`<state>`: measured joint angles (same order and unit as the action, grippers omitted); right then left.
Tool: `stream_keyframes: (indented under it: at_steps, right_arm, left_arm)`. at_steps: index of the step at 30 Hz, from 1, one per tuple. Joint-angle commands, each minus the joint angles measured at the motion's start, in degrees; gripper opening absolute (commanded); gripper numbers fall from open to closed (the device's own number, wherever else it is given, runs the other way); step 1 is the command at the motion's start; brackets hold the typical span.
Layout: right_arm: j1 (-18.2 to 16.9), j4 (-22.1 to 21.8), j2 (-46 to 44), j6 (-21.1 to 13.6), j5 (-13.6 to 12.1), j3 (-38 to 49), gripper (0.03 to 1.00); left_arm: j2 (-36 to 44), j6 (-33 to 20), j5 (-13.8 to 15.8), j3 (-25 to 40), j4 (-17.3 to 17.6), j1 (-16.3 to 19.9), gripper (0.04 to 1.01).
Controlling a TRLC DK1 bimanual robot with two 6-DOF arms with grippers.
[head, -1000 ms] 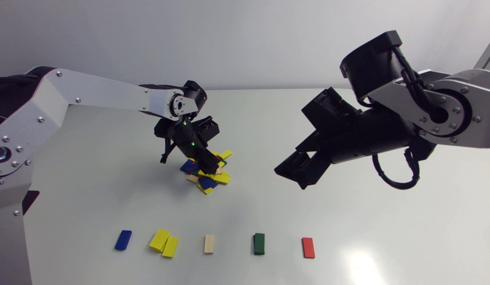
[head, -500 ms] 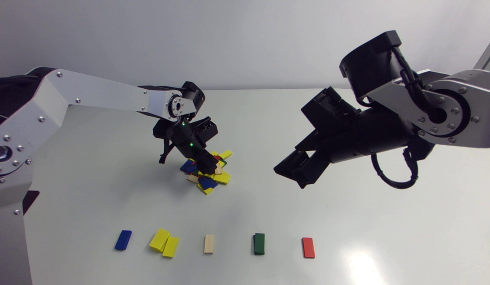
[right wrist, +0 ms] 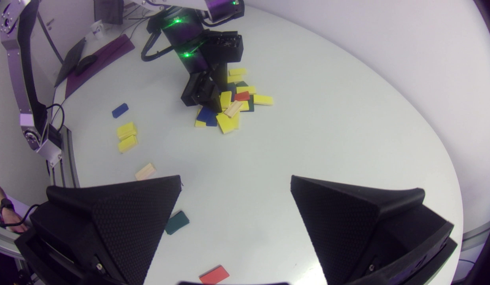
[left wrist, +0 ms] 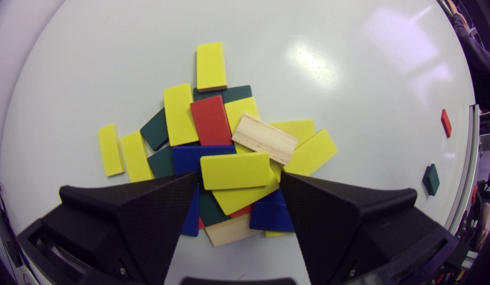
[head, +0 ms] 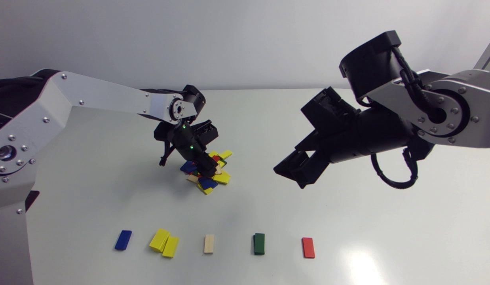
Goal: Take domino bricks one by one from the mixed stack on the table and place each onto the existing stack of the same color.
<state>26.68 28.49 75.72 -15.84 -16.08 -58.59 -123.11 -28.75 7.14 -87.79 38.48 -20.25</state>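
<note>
Spread apart, the left fingers (left wrist: 150,221) stand one on each side of a yellow brick (left wrist: 235,170) that lies on top of the mixed stack (left wrist: 211,120). I see a sliver of gap at both ends, so I read them as released, not yet gripping. Under and around that brick the stack is thick with yellow, blue, dark green, red and bare wood pieces, sitting mid-bench. The right fingers (right wrist: 130,221) are likewise parted with nothing between them, hovering above the bench (head: 348,217), well apart from the mixed stack. Along the near edge sits the sorted row: blue stack (head: 123,240), yellow stack (head: 164,242), wood stack (head: 209,244), green stack (head: 259,243), red stack (head: 308,247). Only the yellow one clearly holds more than one brick, lying askew; the green may be two high. My judgement is that sorting has barely begun and most of the mixed stack is left. Against the frames of a second ago, the left wrist has sunk slightly towards the bricks; the right arm and the bricks have not shifted
</note>
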Motion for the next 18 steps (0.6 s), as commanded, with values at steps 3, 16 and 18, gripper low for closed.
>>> stream_keyframes:
  at_steps: [3,16,18]
  right_arm:
    - [0.5,0.0,1.4,0.9,0.3,0.5,0.97]
    - [1.1,-0.1,2.1,1.7,0.5,0.0,0.97]
    - [1.1,-0.1,2.1,1.8,0.5,0.0,0.97]
  left_arm:
    - [-1.9,-1.4,0.4,1.1,-0.2,0.4,0.748]
    - [-2.6,-1.4,0.4,1.0,-0.9,0.1,0.613]
    - [-2.8,-1.5,0.4,1.0,-1.2,0.2,0.587]
